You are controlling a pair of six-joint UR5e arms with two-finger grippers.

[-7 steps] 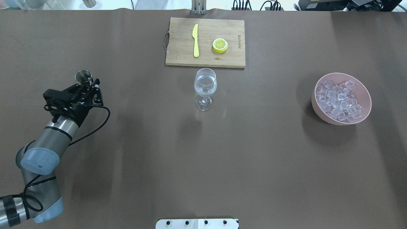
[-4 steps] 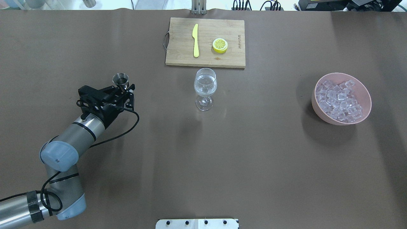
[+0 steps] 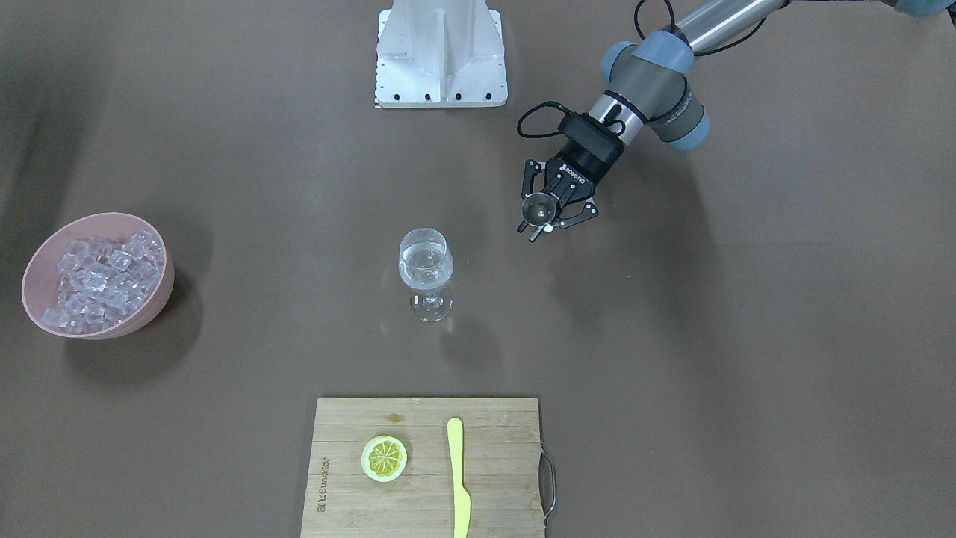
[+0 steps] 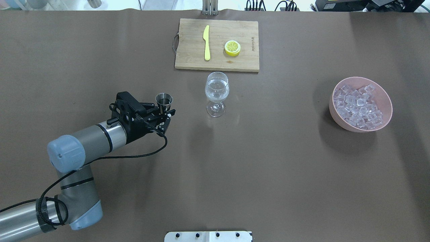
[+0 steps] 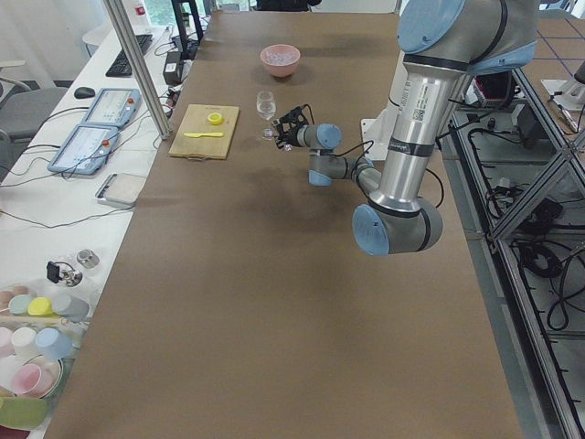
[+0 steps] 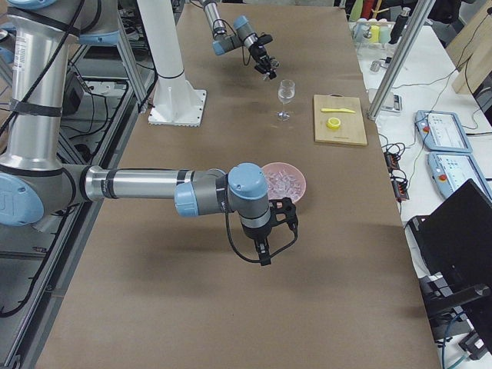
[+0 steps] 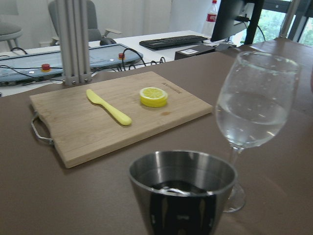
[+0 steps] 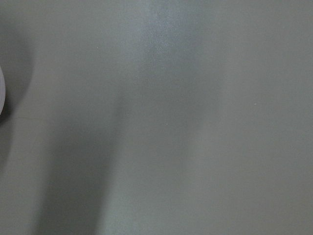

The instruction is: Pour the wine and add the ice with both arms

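Observation:
My left gripper [image 4: 163, 109] is shut on a small steel measuring cup [image 4: 164, 99] and holds it upright above the table, a short way left of the wine glass [image 4: 217, 90]. The left wrist view shows a little clear wine in the cup [image 7: 183, 196], with the glass [image 7: 257, 112] close on its right, about half full of clear liquid. The ice [image 4: 358, 107] fills a pink bowl [image 4: 336, 117] at the far right. My right gripper [image 6: 286, 215] shows only in the exterior right view, near the bowl; it is open.
A wooden cutting board [image 4: 188, 50] behind the glass carries a yellow knife [image 4: 206, 43] and a lemon half [image 4: 232, 47]. The white base bracket [image 3: 441, 52] stands at the robot's edge. The right wrist view shows only bare brown table.
My left arm has swung to the right with the measuring cup, from the table's left side to just left of the wine glass. The glass, board and bowl have not moved.

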